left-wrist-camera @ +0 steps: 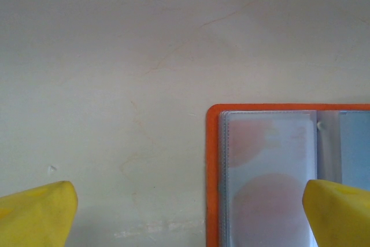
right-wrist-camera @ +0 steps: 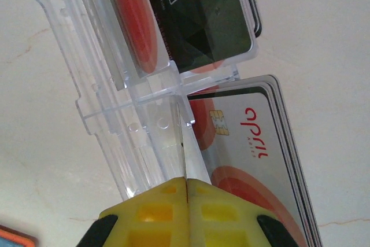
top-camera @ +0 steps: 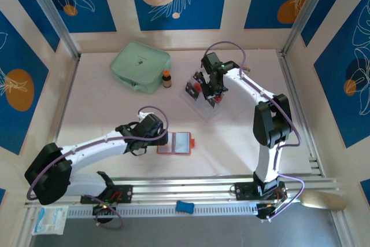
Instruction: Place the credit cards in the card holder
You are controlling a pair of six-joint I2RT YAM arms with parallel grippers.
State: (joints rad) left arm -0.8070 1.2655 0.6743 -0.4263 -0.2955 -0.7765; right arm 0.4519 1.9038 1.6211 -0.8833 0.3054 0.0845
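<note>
Pickup of a card is the step in hand, by my judgement; a card is already loaded into the card holder (top-camera: 175,143) as far as the views show.

Right gripper (right-wrist-camera: 186,186): the yellow fingers are pressed together, with a thin edge-on card (right-wrist-camera: 182,143) rising from the seam between them. I take this for a pinch on one card standing in the clear rack (right-wrist-camera: 110,143). The overhead view places this gripper (top-camera: 211,91) directly over the rack just right of centre, toward the back of the table (top-camera: 115,108).

Credit cards (right-wrist-camera: 254,154): a pale stack stands in the rack, and a black card (right-wrist-camera: 196,21) with a red round mark sits at the rack's far end.

Left gripper (left-wrist-camera: 188,215): fingers spread wide, holding nothing. It hangs low over the table at the holder's left edge, with one fingertip (left-wrist-camera: 341,212) above the clear sleeves.

The card holder lies open and flat near the front centre, orange rim (left-wrist-camera: 212,166) around grey-blue pockets, well apart from the rack.

Next move, as assessed: lift the pinched card straight up clear of the rack walls, carry it across to the holder, and align its short edge with a sleeve mouth. The left arm is placed to steady the holder. A thin card may slip or twist in the pinch.
</note>
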